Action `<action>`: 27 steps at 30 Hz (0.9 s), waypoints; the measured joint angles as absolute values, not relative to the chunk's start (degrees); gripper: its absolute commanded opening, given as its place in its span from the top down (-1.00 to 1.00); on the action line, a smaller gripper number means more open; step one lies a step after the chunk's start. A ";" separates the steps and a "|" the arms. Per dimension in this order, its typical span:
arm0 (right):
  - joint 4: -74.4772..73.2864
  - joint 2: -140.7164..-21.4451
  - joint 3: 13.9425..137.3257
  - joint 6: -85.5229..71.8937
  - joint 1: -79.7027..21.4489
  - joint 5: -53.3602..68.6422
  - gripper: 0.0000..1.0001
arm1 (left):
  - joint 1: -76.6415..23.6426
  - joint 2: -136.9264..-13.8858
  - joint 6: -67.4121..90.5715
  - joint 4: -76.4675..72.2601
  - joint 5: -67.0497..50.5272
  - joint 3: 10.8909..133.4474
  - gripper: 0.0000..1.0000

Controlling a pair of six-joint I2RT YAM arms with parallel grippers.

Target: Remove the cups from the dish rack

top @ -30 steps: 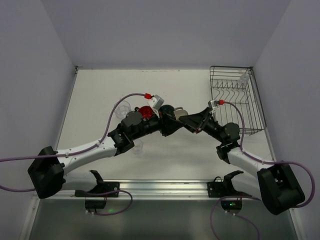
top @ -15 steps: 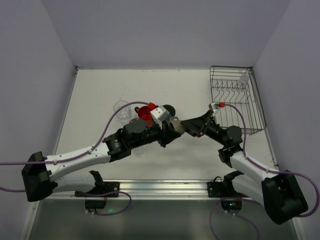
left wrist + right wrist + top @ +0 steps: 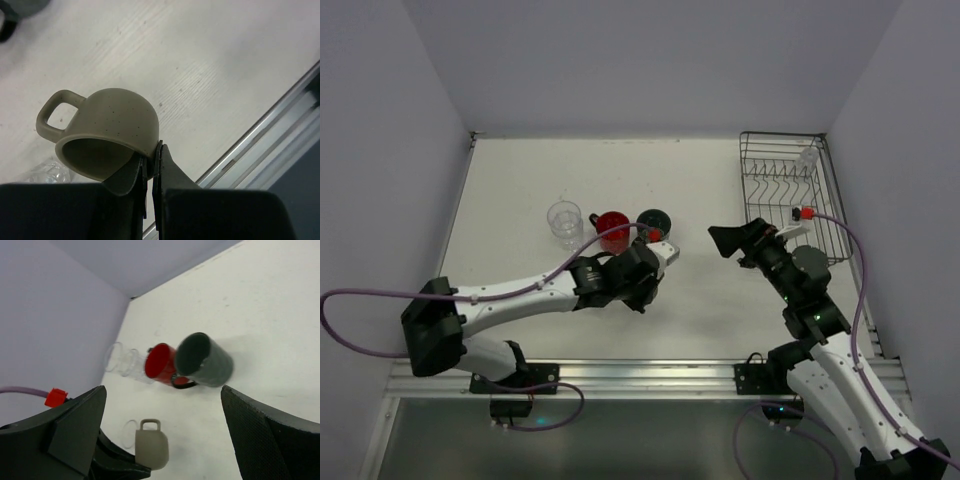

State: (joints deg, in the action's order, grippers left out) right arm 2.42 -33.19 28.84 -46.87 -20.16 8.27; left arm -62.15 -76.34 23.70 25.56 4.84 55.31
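Near the clear glass tumbler (image 3: 564, 222), red mug (image 3: 613, 229) and dark grey-green mug (image 3: 652, 219) left of worktop centre, the left gripper (image 3: 151, 150) has drawn back clamping the small olive-tan mug (image 3: 107, 125) by its rim; the right gripper (image 3: 722, 238), spread and empty, has retreated toward the far-right corner's black wire dish rack (image 3: 790, 205): handover apparently done

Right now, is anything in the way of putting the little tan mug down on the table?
Nothing visible blocks it. The left fingers pinch the tan mug by its rim over bare table. A clear glass sits close on the handle side, so steer away from it.
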 measured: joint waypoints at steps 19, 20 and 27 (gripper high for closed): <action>-13.17 -27.49 27.97 -34.87 -19.75 -13.63 -0.96 | -64.31 -102.54 19.84 38.57 13.02 69.71 0.53; -13.34 -26.81 27.75 -34.85 -19.73 -14.20 -0.96 | -64.31 -102.96 19.70 38.61 13.23 69.97 0.51; -13.47 -24.75 27.77 -34.85 -18.94 -15.38 -0.84 | -64.31 -103.42 19.20 39.88 15.31 71.72 0.26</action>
State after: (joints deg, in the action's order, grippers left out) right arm -13.47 -24.75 27.77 -34.85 -18.94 -15.38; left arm -64.31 -103.42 19.20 39.88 15.31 71.72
